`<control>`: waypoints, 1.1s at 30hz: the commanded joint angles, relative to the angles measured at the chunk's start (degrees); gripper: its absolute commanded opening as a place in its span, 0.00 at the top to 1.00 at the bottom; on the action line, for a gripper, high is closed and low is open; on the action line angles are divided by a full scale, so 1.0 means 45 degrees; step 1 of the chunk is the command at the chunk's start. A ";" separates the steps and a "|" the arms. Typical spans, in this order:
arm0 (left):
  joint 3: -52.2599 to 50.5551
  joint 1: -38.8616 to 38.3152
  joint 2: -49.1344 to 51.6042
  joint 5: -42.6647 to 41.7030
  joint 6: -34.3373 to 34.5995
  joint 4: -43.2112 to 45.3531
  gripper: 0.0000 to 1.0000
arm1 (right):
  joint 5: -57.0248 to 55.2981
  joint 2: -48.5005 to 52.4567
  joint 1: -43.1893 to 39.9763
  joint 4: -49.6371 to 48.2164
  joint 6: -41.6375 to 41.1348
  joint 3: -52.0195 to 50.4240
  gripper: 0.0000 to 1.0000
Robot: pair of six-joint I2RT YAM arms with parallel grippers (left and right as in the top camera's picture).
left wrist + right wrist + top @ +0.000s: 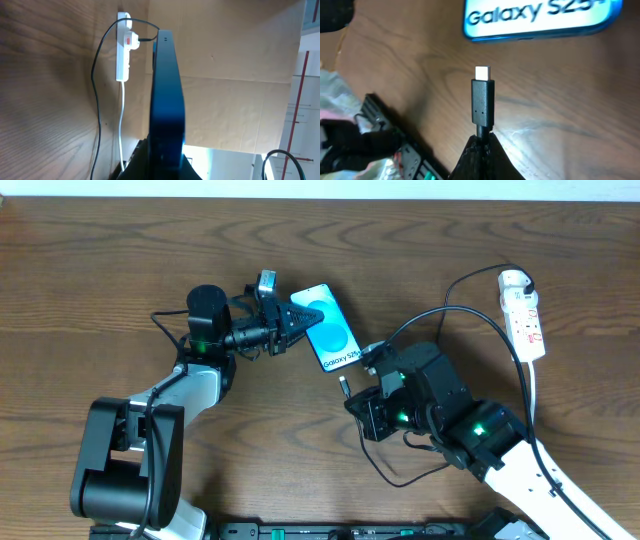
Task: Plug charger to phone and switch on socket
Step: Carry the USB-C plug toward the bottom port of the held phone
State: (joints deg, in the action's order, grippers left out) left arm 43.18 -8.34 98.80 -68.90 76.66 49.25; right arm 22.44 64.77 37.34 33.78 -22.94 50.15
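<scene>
From above, the left claw [302, 320] pinches the left edge of the phone [331, 329], whose blue screen faces up near the middle of the bench [100, 270]. The phone is lifted off the wood. The right claw [352, 395] sits just below the phone's lower end, pressed together on the plug end of the charger [344, 387]. Its thin black cable loops away to the right, toward the socket [523, 315] at the far right edge, passing under the right arm.

The left wrist camera sees the phone [167, 100] edge-on, a dark slim bar with the claw's fingers [145, 167] closed on either side of it at the bottom. Behind it the socket [123, 50] shows a red switch [134, 40], which the overhead view does not make clear. A white cord [122, 130] and the black cable [94, 80] run down from the socket.

The right wrist camera gives the closest look at the charger [483, 100]. The black plug stands upright out of the closed claw [481, 145], its bright metal tip [482, 72] pointing at the phone's lower edge [540, 20]. The tip is near that edge but not touching it, with bare wood between them.
</scene>
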 commanded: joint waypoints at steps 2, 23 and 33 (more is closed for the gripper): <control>0.0291 0.0068 -0.0097 -0.0593 0.0068 0.0243 0.93 | 0.1433 0.0024 -0.0529 -0.0029 0.0729 -0.0053 0.99; 0.0291 0.0563 -0.0097 -0.1481 0.1807 0.2521 0.93 | 0.1763 0.0272 -0.0981 -0.0627 0.0228 -0.0209 0.99; 0.0291 0.0563 -0.0097 -0.1559 0.1797 0.2521 0.93 | 0.1768 0.0374 -0.0981 -0.1035 -0.0146 -0.0209 0.99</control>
State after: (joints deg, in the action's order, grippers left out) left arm 43.16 -6.00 98.80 -74.76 84.25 59.83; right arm 30.04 66.35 33.21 29.56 -22.48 49.63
